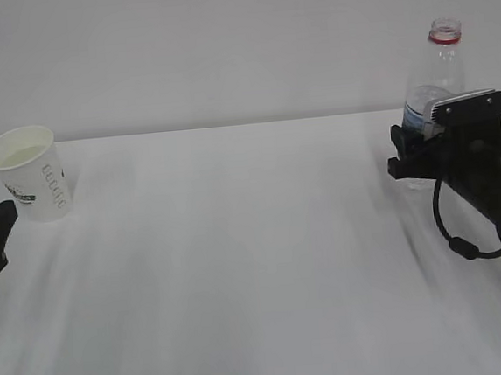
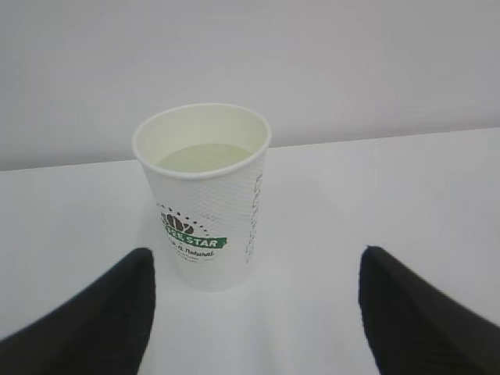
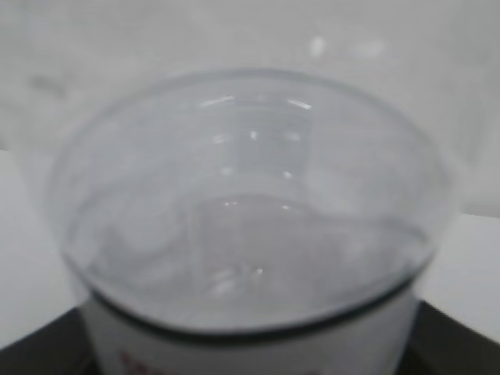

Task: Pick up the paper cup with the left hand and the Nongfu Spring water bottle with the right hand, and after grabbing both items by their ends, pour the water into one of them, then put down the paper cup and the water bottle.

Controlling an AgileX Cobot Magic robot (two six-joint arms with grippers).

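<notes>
The white table (image 1: 257, 266) spans the whole scene and meets a plain pale wall (image 1: 221, 50) behind it.

The right gripper (image 1: 435, 136), black with a pale ribbed pad on its upper finger and a looped black cable below, stands at the table's right end. The clear ribbed plastic Nongfu Spring water bottle (image 1: 438, 74), uncapped and with a red neck ring, stands upright between its fingers. The jaws are closed around the lower body of the bottle at label height. In the right wrist view the bottle (image 3: 250, 203) fills the frame directly ahead of the fingers; a dark edge of the label crosses its lower part with a trace of red print beneath, too blurred to read. Clear water (image 3: 234, 258) shows inside the bottle, though its level cannot be fixed.

The left gripper (image 2: 254, 312) is black, with fingers spread wide and nothing between them. The small white tapered paper cup (image 2: 205, 195) with rolled rim stands upright on the table, just ahead of the fingertips and slightly towards the left finger, apart from both. Its dark green logo reads "…EE STAR", with "Natural" in smaller script below; grey-green vertical lettering on the side is illegible. Pale liquid stands in the cup well below the rim.
</notes>
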